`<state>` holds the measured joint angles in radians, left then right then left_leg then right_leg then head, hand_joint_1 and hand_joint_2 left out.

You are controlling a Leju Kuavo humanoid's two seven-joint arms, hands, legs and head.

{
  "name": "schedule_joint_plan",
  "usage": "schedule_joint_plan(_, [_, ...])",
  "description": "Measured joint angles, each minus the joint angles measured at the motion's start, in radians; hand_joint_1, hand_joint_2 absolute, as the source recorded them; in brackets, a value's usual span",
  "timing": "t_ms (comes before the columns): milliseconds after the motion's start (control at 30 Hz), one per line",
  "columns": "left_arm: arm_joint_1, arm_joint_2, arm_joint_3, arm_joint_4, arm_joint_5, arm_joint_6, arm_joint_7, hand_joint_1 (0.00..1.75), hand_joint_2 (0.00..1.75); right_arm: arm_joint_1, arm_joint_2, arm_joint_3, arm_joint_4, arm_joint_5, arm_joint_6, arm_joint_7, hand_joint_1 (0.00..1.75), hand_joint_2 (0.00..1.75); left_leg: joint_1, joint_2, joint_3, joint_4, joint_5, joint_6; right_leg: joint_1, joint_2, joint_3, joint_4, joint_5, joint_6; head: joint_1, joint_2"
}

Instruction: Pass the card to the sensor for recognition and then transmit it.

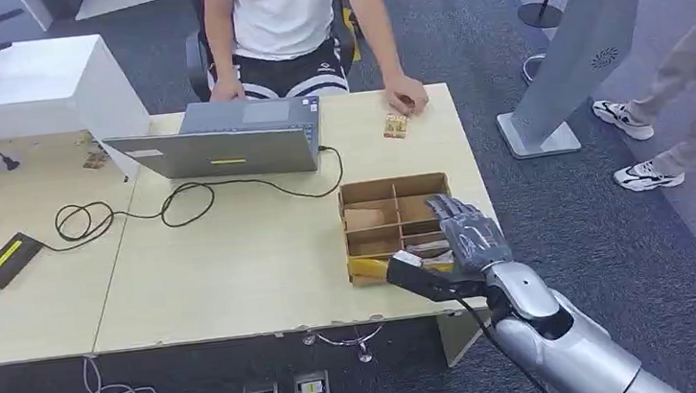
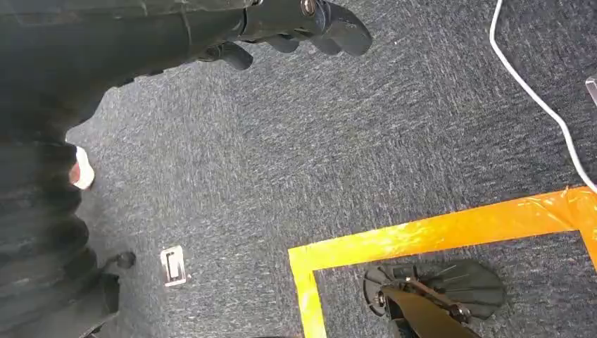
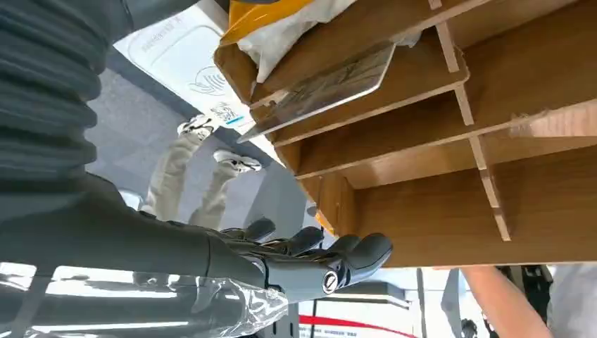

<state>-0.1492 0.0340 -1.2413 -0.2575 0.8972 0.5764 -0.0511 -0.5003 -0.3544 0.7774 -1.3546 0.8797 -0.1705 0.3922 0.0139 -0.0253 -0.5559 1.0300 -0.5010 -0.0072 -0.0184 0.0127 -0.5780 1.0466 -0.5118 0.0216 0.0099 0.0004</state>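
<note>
A wooden divided box stands near the table's right edge. A card in a clear sleeve leans in one of its compartments. My right hand hovers over the box's right side, fingers stretched out and holding nothing. Another small card lies on the table beside the seated person's hand. My left hand hangs over the carpet with nothing in it. A white plate with a contactless mark shows past the box edge.
An open laptop with cables sits mid-table, in front of the seated person. A black device lies at the left. A grey kiosk and a standing person's legs are to the right. Yellow floor tape.
</note>
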Motion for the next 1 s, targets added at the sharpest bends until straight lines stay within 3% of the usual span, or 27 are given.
schedule_joint_plan(400, [0.003,0.000,0.000,0.000,0.010,0.018,0.000,0.00,1.75,0.007,-0.001,-0.001,-0.012,0.013,-0.090,0.005,0.00,1.75,0.000,0.000,0.000,0.000,0.000,0.000,0.000,0.000,0.000,0.000,0.000,0.000,0.000,0.000])
schedule_joint_plan(1000, [0.002,0.000,0.000,0.000,-0.002,0.026,0.000,0.00,1.75,0.031,-0.006,-0.001,-0.058,0.019,-0.083,0.011,0.00,1.75,0.000,0.000,0.001,0.000,0.000,0.000,0.000,0.000,0.000,0.000,0.000,0.000,0.000,0.000])
